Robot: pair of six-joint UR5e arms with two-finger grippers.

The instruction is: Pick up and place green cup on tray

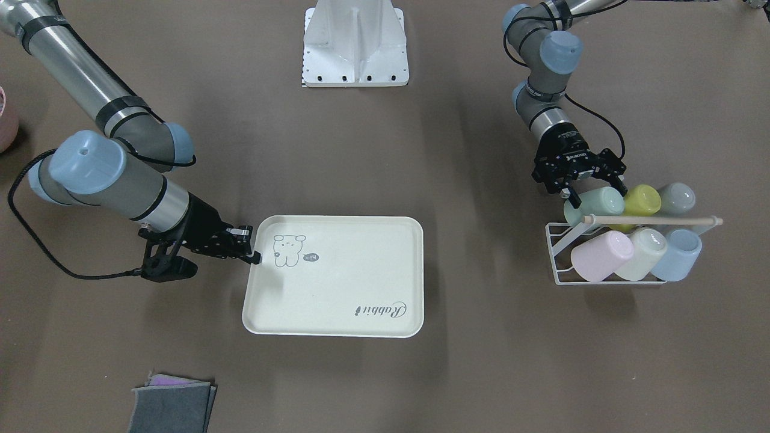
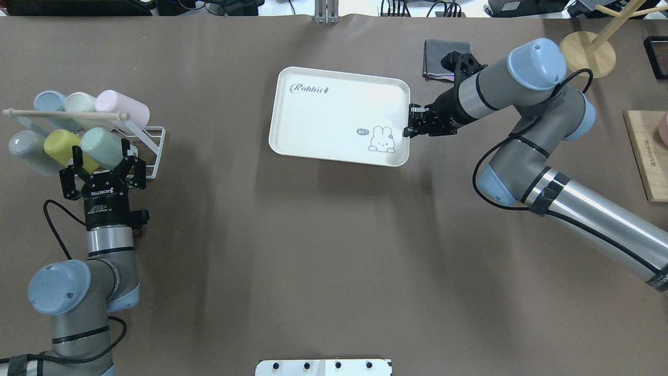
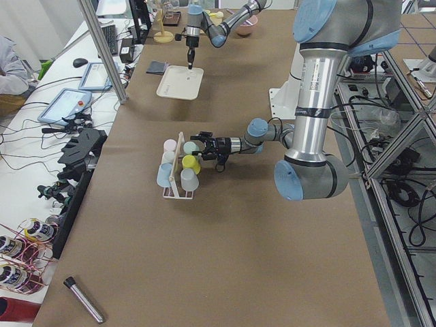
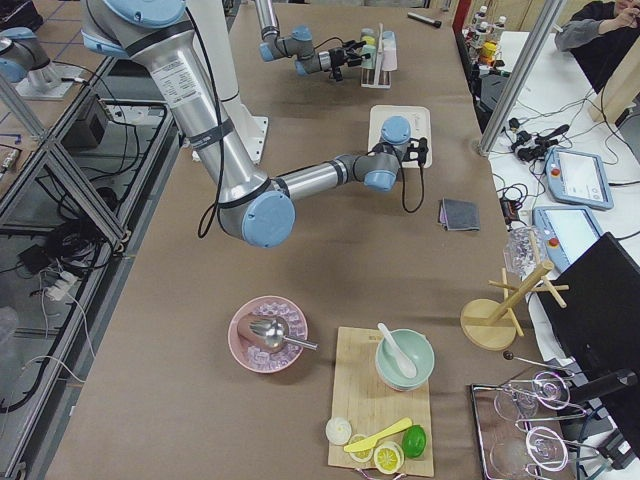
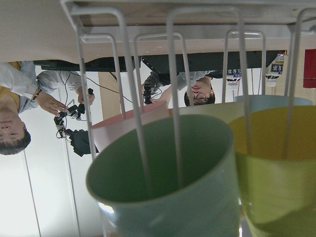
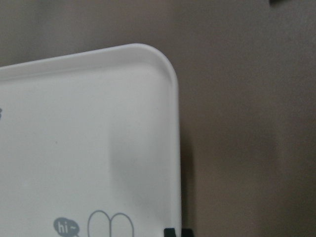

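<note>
The pale mint-green cup [image 2: 103,147] lies on its side in the front row of a white wire rack [image 2: 155,154], at the table's left end. It also shows in the front-facing view [image 1: 595,202] and fills the left wrist view [image 5: 168,192]. My left gripper [image 2: 102,155] is open, with a finger on each side of the cup's mouth; I cannot tell if they touch it. The cream-white tray [image 2: 329,120] with "Rabbit" script is held up above mid-table [image 1: 349,270]. My right gripper [image 2: 408,125] is shut on the tray's rim by the line drawing; the right wrist view shows that corner [image 6: 74,138].
The rack also holds a yellow-green cup [image 2: 61,149], a grey cup [image 2: 26,151], and pink [image 2: 122,107], cream [image 2: 81,103] and blue [image 2: 48,102] cups under a wooden dowel [image 2: 65,113]. Folded grey cloths [image 2: 438,60] lie beyond the tray. A wooden stand [image 2: 587,47] and board [image 2: 647,154] are at the right.
</note>
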